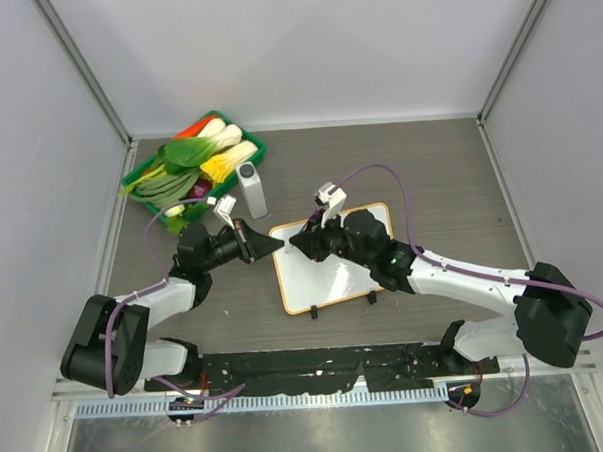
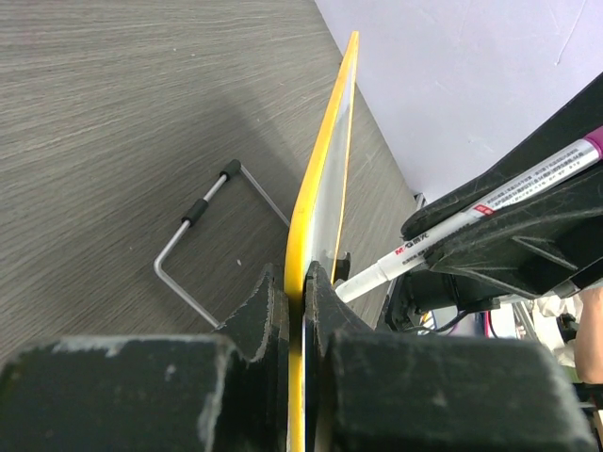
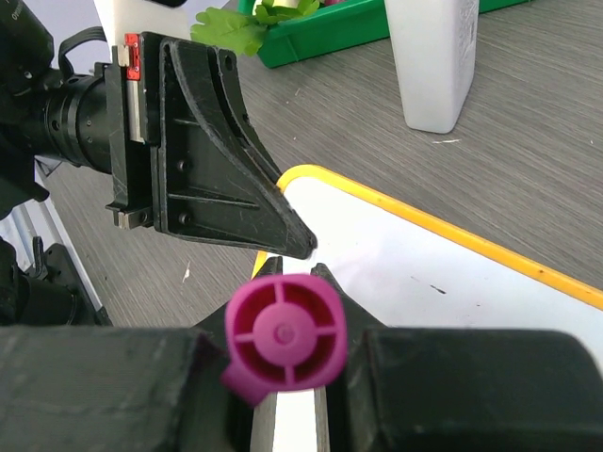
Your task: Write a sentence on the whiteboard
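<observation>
The whiteboard, white with a thin orange frame, stands mid-table with two black clip feet on its near edge. My left gripper is shut on the board's upper left corner. In the left wrist view the frame runs edge-on between the left gripper's clamped jaws. My right gripper hovers over that same corner, shut on a white marker with a magenta end cap. The marker's tip points down at the board. No sentence is in view on the white face, only a few tiny specks.
A green basket of toy vegetables stands at the back left. A white-grey bottle is upright beside it, close to the board's far corner. A bent metal wire stand is behind the board. Enclosure walls surround the table.
</observation>
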Robot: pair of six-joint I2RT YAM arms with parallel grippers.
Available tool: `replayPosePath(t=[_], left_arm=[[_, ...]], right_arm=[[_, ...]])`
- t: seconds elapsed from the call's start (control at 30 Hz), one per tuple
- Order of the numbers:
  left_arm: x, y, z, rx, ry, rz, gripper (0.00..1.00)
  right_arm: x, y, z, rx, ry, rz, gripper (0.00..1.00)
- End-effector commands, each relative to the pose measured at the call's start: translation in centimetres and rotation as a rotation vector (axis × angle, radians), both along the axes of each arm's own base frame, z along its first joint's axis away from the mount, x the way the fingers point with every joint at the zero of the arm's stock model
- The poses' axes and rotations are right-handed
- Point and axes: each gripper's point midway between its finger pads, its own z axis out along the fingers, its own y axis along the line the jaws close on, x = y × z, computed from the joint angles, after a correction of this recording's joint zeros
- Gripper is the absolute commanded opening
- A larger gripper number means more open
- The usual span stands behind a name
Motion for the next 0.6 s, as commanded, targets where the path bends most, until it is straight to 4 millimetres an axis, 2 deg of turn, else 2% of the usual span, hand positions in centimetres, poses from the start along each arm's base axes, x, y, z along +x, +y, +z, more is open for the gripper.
replayPosePath(t=[0.0, 0.23, 0.57], left_arm=[[1.1, 0.8, -1.9, 0.096, -0.016, 0.057, 0.00], [1.1, 0.8, -1.9, 0.099, -0.015, 0.058, 0.00], [1.1, 0.9, -2.0, 0.103, -0.012, 0.059, 0.00]], right_arm=[[0.3, 0.8, 1.8, 0.030, -0.057, 0.001, 0.01], [1.7, 0.0, 0.6, -0.016, -0.056, -0.089, 0.01], [2.9, -0.7, 0.8, -0.030, -0.070, -0.189, 0.01]])
